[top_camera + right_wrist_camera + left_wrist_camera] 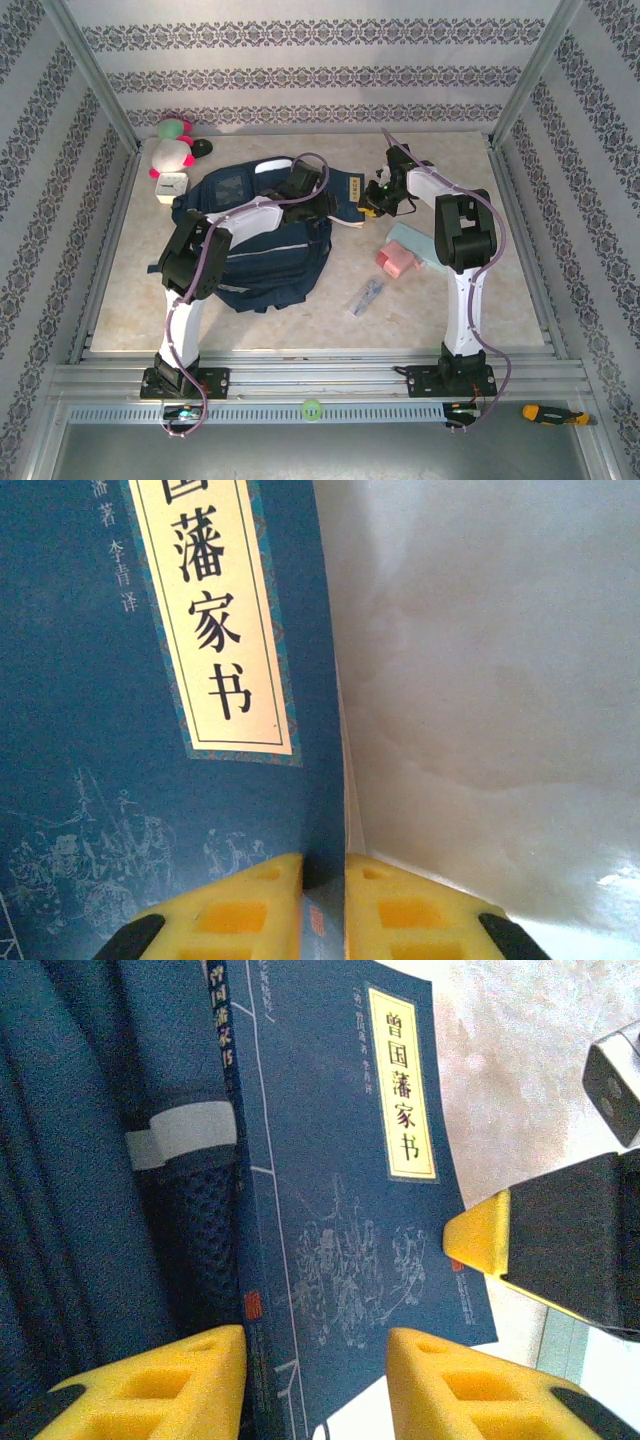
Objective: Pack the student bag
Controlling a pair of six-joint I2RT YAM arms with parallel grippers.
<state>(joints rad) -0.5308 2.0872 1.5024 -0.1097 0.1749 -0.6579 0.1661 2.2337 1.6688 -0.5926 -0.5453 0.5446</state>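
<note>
Centre-left in the top view, the bag (262, 262) lay flat on the table (480, 300), with the left arm stretched over it. Book (347, 193), dark blue with a pale title label, lay at the bag's upper right edge. Right gripper (323, 865) pinched the book's right edge: fingers nearly closed, the edge in the narrow gap between them. Left gripper (312, 1345) hung over the book's lower part, fingers partly open, gripping nothing. Left wrist view: bag fabric and a mesh strap (195, 1230) with a pale band at frame left, the book's spine just beside them. Right of the bag on the table: pink block (396, 262), pale teal pad (412, 238), small grey-blue item (367, 297). Plush toy (172, 150) at upper left.
</note>
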